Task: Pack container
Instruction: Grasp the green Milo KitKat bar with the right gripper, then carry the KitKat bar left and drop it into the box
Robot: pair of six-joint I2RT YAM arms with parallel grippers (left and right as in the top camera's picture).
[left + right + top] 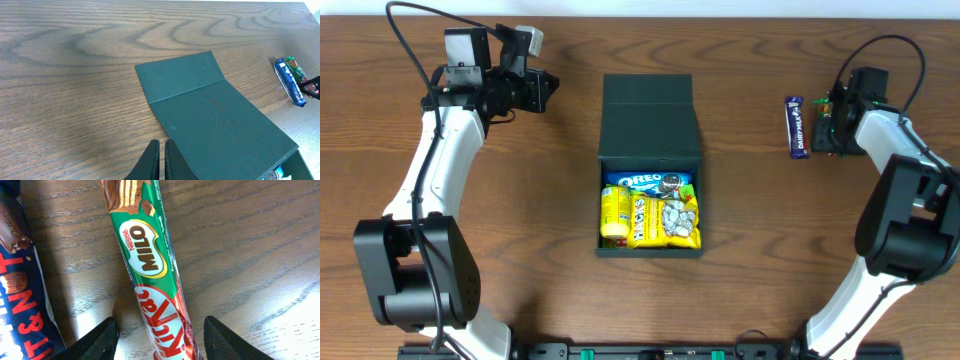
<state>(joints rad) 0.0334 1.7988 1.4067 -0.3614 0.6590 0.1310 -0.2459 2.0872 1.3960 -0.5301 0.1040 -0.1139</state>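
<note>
The container [650, 250], a dark green box, sits mid-table with its flap lid [648, 115] folded back flat. Inside lie an Oreo packet [650, 182] and yellow snack packets [665, 222]. At the far right, a green and red Milo KitKat bar [150, 265] lies on the wood. My right gripper [160, 337] hovers over it, open. Its two fingers [100, 340] straddle the bar with a gap on each side. My left gripper [162, 150] is shut on nothing, just left of the lid [210, 115].
A blue Dairy Milk bar [797, 127] lies right beside the green bar, at the left edge of the right wrist view [20, 305]. The left wrist view shows both bars far off, the blue one [290, 82] nearer.
</note>
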